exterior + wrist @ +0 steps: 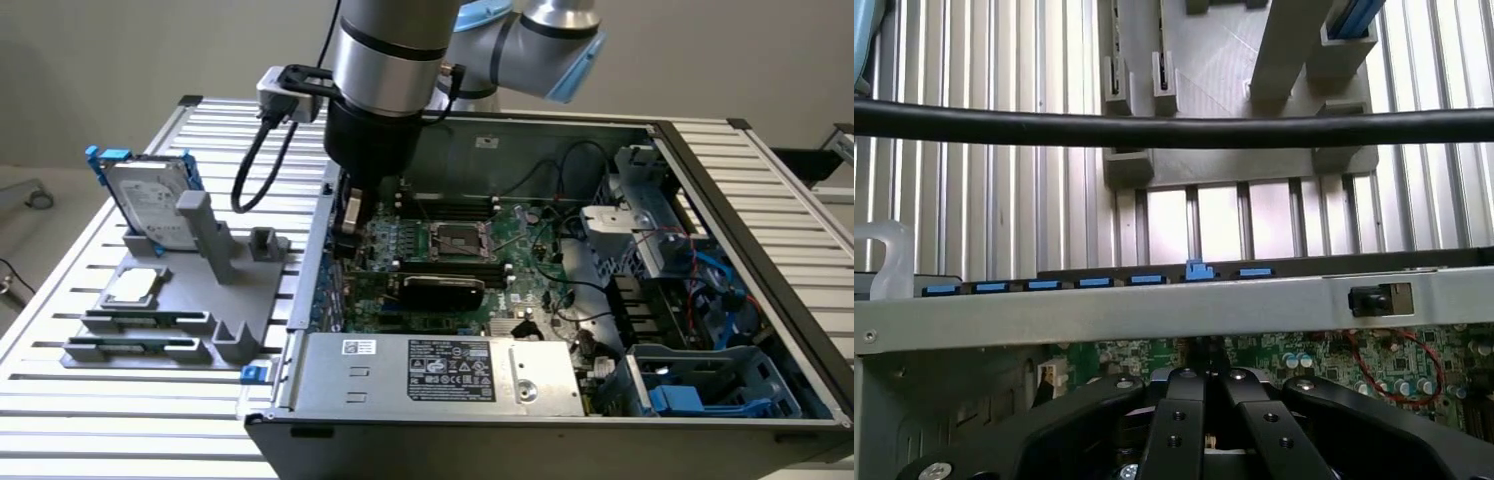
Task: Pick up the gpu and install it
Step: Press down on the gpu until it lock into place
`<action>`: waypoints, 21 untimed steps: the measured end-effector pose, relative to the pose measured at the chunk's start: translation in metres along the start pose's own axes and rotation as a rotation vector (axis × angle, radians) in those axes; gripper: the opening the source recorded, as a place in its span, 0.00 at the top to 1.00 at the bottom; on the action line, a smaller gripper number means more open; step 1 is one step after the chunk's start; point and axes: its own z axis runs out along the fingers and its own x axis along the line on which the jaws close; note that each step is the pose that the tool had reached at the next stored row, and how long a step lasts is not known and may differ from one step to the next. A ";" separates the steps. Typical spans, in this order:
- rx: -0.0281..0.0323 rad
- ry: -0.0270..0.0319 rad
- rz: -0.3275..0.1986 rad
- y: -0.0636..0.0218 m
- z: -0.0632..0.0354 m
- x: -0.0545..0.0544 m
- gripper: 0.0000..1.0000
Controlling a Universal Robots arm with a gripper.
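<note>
We find the gripper (350, 225) lowered inside the open case (747, 180), at the side nearest the rack (220, 300), with its fingers (1184, 420) closed together over the motherboard (527, 245). The gpu (441, 290) appears to lie in the case with its black shroud showing, just beside the gripper. We judge pickup and transfer done; whether the card is fully seated we cannot tell.

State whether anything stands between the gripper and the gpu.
Nothing visible does. The shut gripper is down inside the case, right at the end of the gpu nearest the wall on the exterior view's left. The gpu stands on the motherboard; whether the gripper touches it cannot be told.
</note>
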 end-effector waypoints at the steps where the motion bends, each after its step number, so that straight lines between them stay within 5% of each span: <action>1: -0.0013 0.0036 0.001 -0.0002 -0.0006 0.000 0.89; 6: -0.0074 0.0219 0.005 -0.0020 -0.0054 0.000 0.89; 14: -0.0056 0.0671 0.016 -0.0029 -0.0053 0.000 0.89; 17: -0.0045 0.0737 0.017 -0.0036 -0.0043 0.000 0.89; 21: -0.0034 0.0738 0.018 -0.0063 -0.0045 -0.002 0.89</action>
